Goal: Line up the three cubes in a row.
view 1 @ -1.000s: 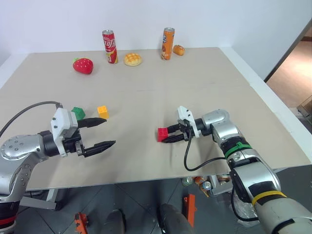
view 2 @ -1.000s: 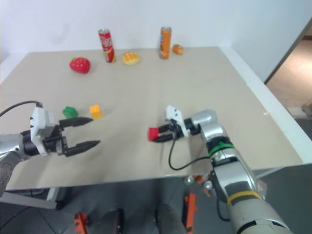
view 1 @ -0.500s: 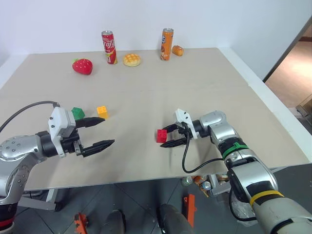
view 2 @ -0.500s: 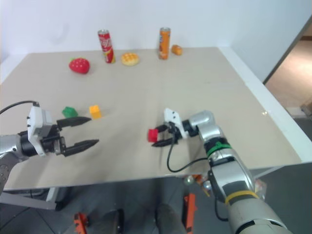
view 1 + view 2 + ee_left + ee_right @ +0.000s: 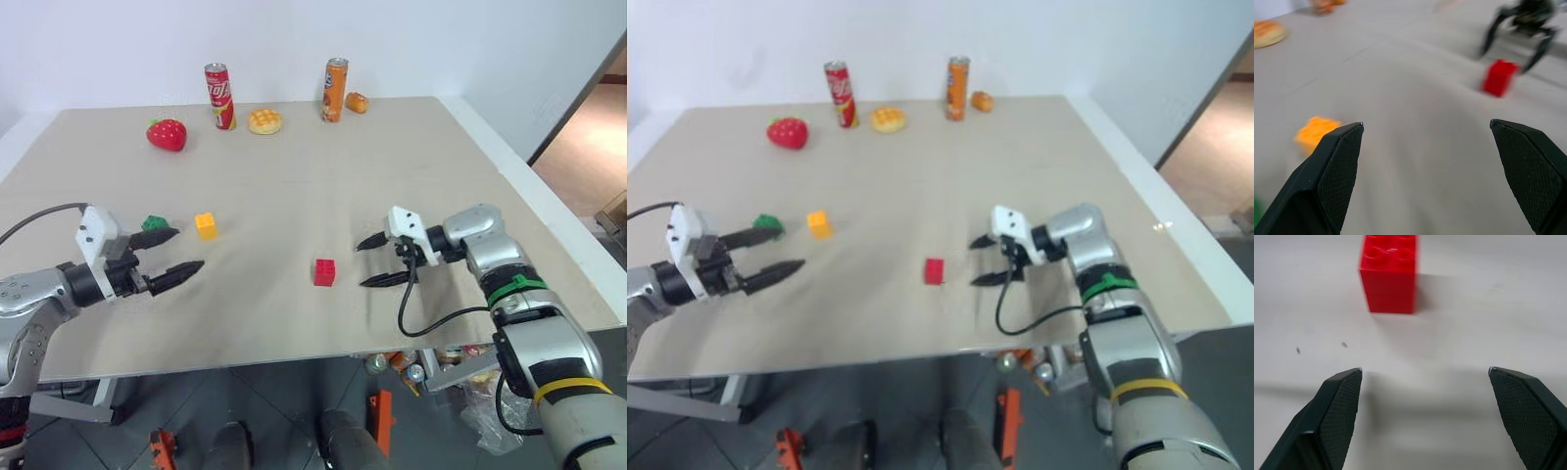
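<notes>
The red cube [image 5: 324, 272] sits alone on the table [image 5: 411, 176], with the right gripper [image 5: 377, 261] wide open just beside it, while the left gripper [image 5: 176, 251] is wide open near the green cube [image 5: 154, 223] and yellow cube [image 5: 206, 225]

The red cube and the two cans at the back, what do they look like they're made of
The red cube looks like moulded plastic, smooth and slightly glossy, with round studs on top. The red can and the orange can look like thin printed metal with silvery top rims, though at this distance that's a guess.
</notes>
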Controlling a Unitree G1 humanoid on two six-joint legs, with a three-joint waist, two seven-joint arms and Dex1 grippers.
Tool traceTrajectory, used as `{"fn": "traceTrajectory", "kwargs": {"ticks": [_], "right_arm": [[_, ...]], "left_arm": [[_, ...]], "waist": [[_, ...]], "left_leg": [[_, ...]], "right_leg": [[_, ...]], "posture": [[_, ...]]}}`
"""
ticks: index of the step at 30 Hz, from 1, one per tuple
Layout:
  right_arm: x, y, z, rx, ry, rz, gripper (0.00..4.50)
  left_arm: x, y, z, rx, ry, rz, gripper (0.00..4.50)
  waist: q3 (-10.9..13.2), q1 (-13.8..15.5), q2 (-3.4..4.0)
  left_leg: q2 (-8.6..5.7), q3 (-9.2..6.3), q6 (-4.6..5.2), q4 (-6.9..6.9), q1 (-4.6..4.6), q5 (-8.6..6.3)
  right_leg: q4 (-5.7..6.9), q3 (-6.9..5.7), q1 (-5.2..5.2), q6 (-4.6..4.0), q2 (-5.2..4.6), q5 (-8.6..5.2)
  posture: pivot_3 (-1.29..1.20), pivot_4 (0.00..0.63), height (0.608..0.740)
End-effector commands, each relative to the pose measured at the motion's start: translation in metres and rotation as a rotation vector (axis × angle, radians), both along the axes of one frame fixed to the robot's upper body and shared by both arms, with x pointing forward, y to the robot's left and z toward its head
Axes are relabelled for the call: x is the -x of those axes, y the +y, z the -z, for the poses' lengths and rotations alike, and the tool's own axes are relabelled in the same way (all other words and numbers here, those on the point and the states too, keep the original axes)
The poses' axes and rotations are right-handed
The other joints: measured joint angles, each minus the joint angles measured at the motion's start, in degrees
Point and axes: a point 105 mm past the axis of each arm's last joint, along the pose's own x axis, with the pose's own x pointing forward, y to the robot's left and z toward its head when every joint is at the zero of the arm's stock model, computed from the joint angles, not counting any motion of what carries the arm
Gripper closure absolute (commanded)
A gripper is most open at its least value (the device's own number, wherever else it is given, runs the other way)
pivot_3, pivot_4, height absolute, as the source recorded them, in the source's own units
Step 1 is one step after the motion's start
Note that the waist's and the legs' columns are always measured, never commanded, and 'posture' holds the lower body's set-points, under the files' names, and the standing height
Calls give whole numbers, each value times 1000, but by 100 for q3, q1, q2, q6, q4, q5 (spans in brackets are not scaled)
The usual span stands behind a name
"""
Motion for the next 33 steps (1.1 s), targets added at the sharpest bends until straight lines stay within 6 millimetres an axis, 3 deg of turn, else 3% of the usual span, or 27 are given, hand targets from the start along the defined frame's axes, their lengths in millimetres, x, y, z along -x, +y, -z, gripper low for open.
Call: {"fn": "traceTrajectory", "kwargs": {"ticks": [1,5,8,12,15,25,33], "right_arm": [[-12,2,-71,-230,-139,45,189],[-13,23,-125,-515,-194,49,189],[-2,56,-137,-665,-204,14,189],[29,94,-122,-699,-133,-72,189],[38,104,-96,-667,-76,-62,189],[54,107,-87,-682,-34,-16,189],[59,106,-88,-682,-26,-3,189]], "left_arm": [[-9,29,-5,39,-37,-171,201],[-14,51,10,84,29,-333,201],[-12,77,24,106,53,-507,201],[-16,103,37,70,87,-671,201],[-22,102,44,12,98,-674,201],[-48,77,45,-24,108,-555,201],[-72,72,50,-40,131,-547,201]], "waist": [[1,-3,2],[7,0,11],[7,9,11],[6,5,10],[6,21,10],[1,140,3],[1,141,3]], "left_leg": [[0,1,0,-2,0,0],[2,1,2,-9,-2,-2],[2,-3,3,-9,-5,-2],[3,-4,2,-9,-7,-3],[5,-13,2,-9,-14,-3],[-5,-17,-12,9,-39,6],[-2,-19,-11,4,-38,5]], "right_leg": [[0,1,-3,-1,0,0],[1,-1,-8,-3,1,-4],[1,-3,-7,-1,1,-6],[2,-4,-7,0,0,-7],[5,-13,-11,0,3,-7],[1,-23,-21,9,-10,5],[3,-24,-24,7,-3,4]], "posture": [[0,150,740],[0,150,740],[0,150,740],[0,150,740],[0,150,740],[0,150,740],[0,150,740]]}}
